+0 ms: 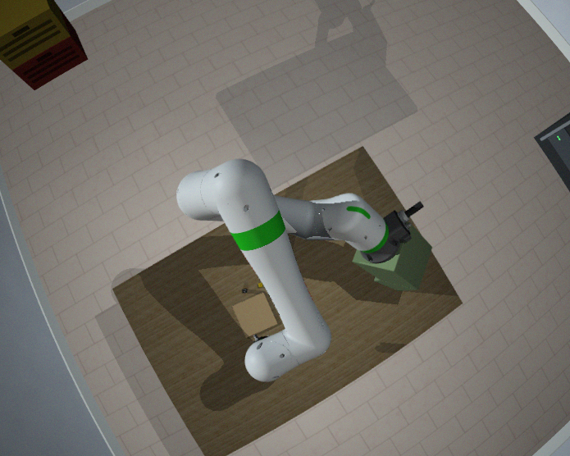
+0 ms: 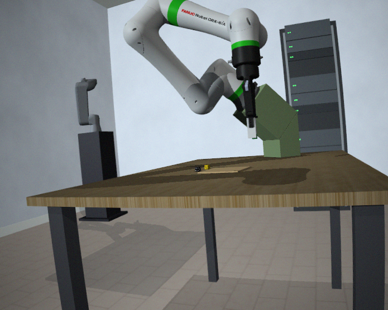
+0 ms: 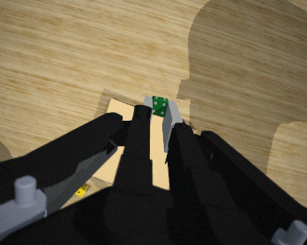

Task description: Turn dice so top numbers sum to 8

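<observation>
The gripper (image 3: 160, 110) is clamped on a green die (image 3: 160, 106), which sits between the pale fingertips in the upper middle of the wrist view, its white-dotted face turned to the camera. In the exterior view the gripper (image 2: 251, 133) hangs straight down in the upper centre of the frame, well above the table (image 2: 220, 196). The black wrist above it points vertically, and the white forearm runs up and left to an elbow, then folds back down toward the olive pedestal (image 2: 281, 133) at centre right.

Below the claw, the tan mat (image 3: 158, 167) lies flat on the wood. A yellow die (image 2: 206, 166) and a black die (image 2: 197, 169) rest near the mat's left end in the exterior view; whether they touch it cannot be told. In the top view the mat (image 1: 253, 313) lies just left of the long white link (image 1: 280, 274), with the two dice just above its upper edge.
</observation>
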